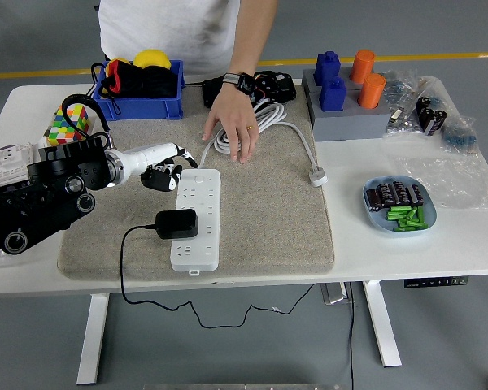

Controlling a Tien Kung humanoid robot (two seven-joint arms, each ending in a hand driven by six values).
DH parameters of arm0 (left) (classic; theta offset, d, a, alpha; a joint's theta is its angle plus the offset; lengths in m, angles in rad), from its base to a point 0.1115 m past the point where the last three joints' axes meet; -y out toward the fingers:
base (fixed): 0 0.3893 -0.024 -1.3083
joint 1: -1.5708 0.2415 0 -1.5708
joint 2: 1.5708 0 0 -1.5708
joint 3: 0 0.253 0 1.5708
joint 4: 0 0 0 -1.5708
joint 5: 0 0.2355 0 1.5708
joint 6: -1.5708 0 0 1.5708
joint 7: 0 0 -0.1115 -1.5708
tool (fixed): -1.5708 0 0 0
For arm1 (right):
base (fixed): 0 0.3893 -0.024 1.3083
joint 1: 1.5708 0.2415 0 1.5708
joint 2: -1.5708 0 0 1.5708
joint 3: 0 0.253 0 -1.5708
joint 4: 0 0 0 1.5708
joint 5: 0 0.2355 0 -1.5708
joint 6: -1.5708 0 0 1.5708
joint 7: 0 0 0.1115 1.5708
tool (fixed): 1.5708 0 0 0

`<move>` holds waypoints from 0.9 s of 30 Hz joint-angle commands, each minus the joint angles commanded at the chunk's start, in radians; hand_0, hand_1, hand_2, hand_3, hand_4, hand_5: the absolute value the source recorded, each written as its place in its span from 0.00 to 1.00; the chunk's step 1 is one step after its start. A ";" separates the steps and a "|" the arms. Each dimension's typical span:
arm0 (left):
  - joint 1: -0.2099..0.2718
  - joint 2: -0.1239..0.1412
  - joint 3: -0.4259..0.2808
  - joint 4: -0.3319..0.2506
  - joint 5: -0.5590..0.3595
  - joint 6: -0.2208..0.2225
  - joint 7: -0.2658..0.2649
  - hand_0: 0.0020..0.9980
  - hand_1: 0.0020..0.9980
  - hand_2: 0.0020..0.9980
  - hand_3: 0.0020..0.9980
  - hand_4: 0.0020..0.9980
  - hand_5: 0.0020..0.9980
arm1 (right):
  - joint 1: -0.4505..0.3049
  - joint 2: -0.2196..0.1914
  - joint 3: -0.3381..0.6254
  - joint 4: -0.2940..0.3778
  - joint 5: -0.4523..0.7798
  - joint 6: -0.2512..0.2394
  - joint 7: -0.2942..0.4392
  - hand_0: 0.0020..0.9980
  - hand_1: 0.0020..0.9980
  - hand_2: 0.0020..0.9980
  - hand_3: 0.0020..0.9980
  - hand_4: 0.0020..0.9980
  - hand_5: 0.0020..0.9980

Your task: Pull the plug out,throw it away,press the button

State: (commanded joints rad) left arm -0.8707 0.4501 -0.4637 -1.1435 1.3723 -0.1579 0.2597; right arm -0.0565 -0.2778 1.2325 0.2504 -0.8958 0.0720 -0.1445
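The black plug (177, 223) sat seated in the white power strip (197, 218), on the strip's left side at about mid-length. Its black cable (124, 268) ran left from the plug, then down over the near edge of the worktop (439, 244) and hung below it. The power strip lay lengthwise on a grey mat (260, 211), its far end towards the person and its near end close to the mat's front edge.

The left robot hand (161, 172) was positioned just beside the far left corner of the power strip, its fingers curled and grasping nothing. It was apart from the plug. The black left arm (41, 195) entered from the left edge of the view. The right robot hand was out of view.

A person stood at the far side of the worktop. The person's hand (232, 126) rested palm down on the coiled white cord (256, 126) at the far part of the mat; the cord's white plug end (318, 176) lay on the mat's right side.

A blue bin (138, 89) stood at the far left, a coloured cube (69, 123) near the arm. A grey holder with blue and orange blocks (346, 93) stood at the far right, and a blue dish (399, 205) lay to the right of the mat.
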 joint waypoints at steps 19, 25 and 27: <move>0.298 0.097 -0.392 -0.295 0.093 -0.057 -0.051 0.62 0.71 0.68 0.83 0.87 0.09 | -0.004 0.003 -0.002 0.000 -0.003 -0.001 0.000 0.75 0.68 0.67 0.67 0.76 0.66; 0.333 0.118 -0.372 -0.309 0.181 -0.112 -0.078 0.77 0.82 0.79 0.85 1.00 0.17 | -0.004 0.001 -0.009 0.000 -0.002 -0.001 0.000 0.75 0.68 0.67 0.67 0.76 0.66; 0.336 0.116 -0.359 -0.304 0.197 -0.122 -0.082 0.77 0.82 0.79 0.85 1.00 0.17 | -0.004 0.001 -0.012 0.000 -0.001 -0.001 0.000 0.75 0.68 0.67 0.67 0.76 0.66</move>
State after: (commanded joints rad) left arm -0.5348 0.5664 -0.8225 -1.4476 1.5688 -0.2796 0.1775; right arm -0.0603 -0.2768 1.2207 0.2505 -0.8968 0.0715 -0.1446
